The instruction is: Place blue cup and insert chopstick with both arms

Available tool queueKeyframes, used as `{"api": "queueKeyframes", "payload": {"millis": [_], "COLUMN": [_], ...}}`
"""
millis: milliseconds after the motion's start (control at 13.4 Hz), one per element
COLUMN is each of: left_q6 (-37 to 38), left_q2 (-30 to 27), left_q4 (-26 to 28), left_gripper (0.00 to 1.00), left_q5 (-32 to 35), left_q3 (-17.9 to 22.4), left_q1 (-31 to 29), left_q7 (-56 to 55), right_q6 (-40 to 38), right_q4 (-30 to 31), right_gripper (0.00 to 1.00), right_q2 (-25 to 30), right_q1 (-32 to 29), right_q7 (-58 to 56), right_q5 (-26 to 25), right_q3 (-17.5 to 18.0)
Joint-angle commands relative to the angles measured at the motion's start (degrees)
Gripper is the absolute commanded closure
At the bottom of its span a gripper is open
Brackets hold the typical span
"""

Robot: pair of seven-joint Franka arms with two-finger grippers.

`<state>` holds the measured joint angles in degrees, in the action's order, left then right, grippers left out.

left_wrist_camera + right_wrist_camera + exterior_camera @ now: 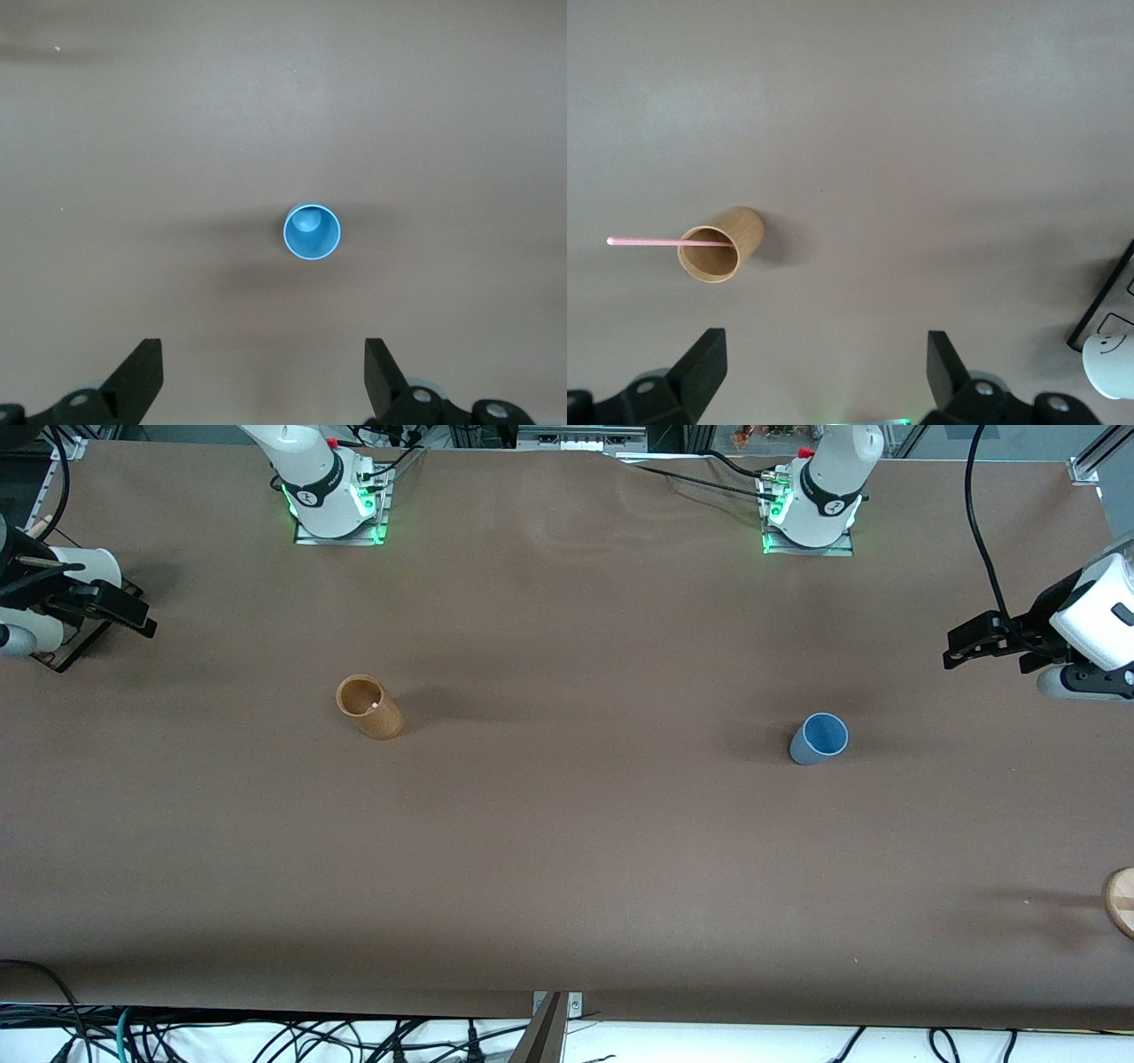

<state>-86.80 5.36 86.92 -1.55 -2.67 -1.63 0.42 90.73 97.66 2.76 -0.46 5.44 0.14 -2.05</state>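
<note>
The blue cup [819,737] stands upright on the brown table toward the left arm's end; it also shows in the left wrist view [312,232]. The chopstick's pink tip [375,705] shows at the rim of the tan holder [370,707], which stands toward the right arm's end. In the right wrist view the chopstick [656,241] leans out of the holder [719,245]. My left gripper [961,646] [264,363] is open and empty, up in the air at its end of the table, apart from the cup. My right gripper [133,615] [826,354] is open and empty at the other end.
A white mug [89,567] sits on a black frame by my right gripper; it also shows in the right wrist view [1109,363]. A round wooden piece [1121,902] lies at the table's edge at the left arm's end. A metal bracket [556,1005] sits on the table edge nearest the camera.
</note>
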Motion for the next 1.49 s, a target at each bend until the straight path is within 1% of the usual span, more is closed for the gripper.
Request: {"api": "queueKeyframes", "payload": {"millis": [0,448,672,1418], "left_q6": [0.6,0.7,0.6,0.7], "left_q2": [0.2,0.2,0.3,0.6], "left_q4": [-0.7,-0.7,-0.7,-0.6], "left_gripper": [0.00,0.00,0.00,0.00], "left_q5": [-0.9,-1.1,-1.2,-1.1], "left_q3": [-0.2,-0.3,-0.3,-0.5], "left_q1": [-0.2,-0.2,-0.1,0.1], "left_q7": [0.4,0.3,0.3,0.3], "right_q6": [0.2,0.2,0.2,-0.8], "right_q4": [0.3,-0.4,-0.8,-0.8], "right_gripper": [0.00,0.00,0.00,0.00], "right_q2": [0.5,0.0,-1.2,-1.2], "right_q1": [0.1,0.2,0.0,0.1], "right_q7": [-0.5,-0.3,-0.6,-0.7], "right_q5": [0.8,0.7,0.8,0.8], "right_q3": [-0.1,-0.1,-0.1,0.0]}}
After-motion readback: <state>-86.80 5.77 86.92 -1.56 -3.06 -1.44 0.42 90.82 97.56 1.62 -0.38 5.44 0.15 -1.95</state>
